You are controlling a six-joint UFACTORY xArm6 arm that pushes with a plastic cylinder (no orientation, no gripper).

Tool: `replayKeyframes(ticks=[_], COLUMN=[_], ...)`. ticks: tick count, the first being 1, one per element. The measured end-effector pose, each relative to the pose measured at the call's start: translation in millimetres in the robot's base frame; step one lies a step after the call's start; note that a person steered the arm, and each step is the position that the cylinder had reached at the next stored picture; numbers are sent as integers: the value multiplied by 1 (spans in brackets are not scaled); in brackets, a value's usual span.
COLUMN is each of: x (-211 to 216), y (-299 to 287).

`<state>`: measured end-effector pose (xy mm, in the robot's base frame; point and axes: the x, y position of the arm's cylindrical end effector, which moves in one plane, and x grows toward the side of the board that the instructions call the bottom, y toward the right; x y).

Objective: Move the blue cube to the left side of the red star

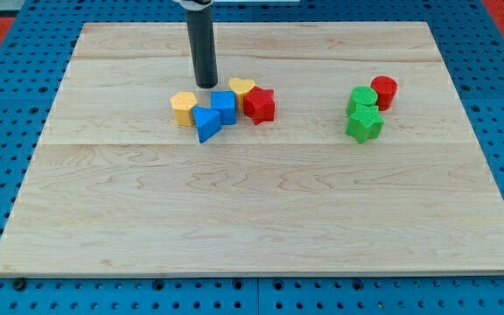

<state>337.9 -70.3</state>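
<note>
The blue cube (224, 106) sits on the wooden board just left of the red star (259, 105), touching or nearly touching it. A blue triangle (206, 123) lies against the cube's lower left. A yellow heart (241, 87) sits behind the cube and star. A yellow hexagon block (183, 108) is left of the cube. My tip (206, 85) is just above the blue cube in the view, slightly to its left, with a small gap.
At the view's right are a red cylinder (384, 91), a green cylinder-like block (362, 100) and a green star (364, 124), clustered together. The wooden board (252, 219) rests on a blue pegboard surface.
</note>
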Motion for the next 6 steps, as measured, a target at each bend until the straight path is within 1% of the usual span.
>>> replayKeyframes(ticks=[1, 3, 4, 6], x=[21, 35, 43, 43], y=[-1, -19, 2, 107])
